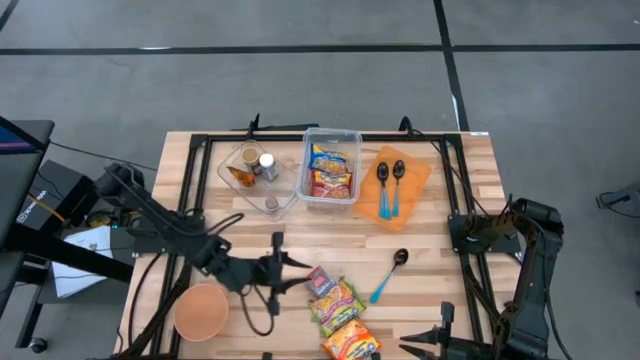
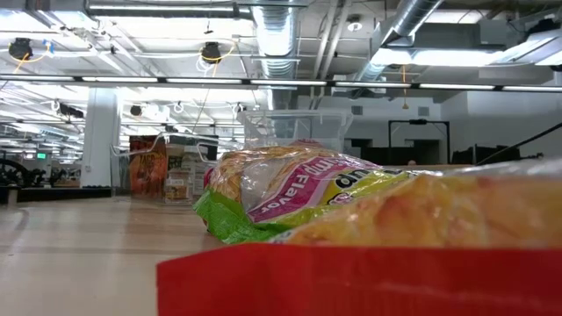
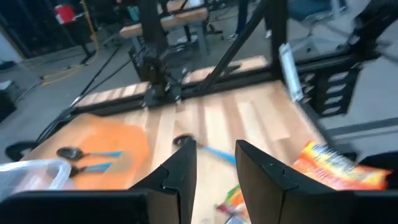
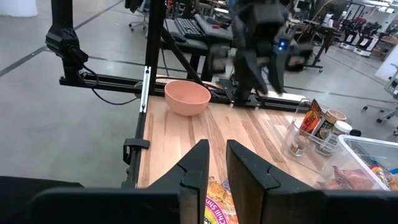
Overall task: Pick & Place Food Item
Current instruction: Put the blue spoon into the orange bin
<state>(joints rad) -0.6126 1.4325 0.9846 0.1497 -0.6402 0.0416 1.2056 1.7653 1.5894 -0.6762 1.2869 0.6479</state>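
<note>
Three food packets (image 1: 338, 312) | pink bowl (image 1: 201, 310) beside left tool (image 1: 288, 275)

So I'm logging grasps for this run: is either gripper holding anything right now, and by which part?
Nothing is held. The left gripper hangs empty beside the food packets; the right gripper waits empty at the table's right edge.

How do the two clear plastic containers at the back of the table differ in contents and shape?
The clear rectangular bin holds flat food packets; the clear container on its left holds small jars and bottles. The rectangular bin has straight sides squared to the table edge, while the left container sits turned at an angle, with a more irregular outline. Both are transparent, open-topped, and stand side by side on the wooden table.
</note>
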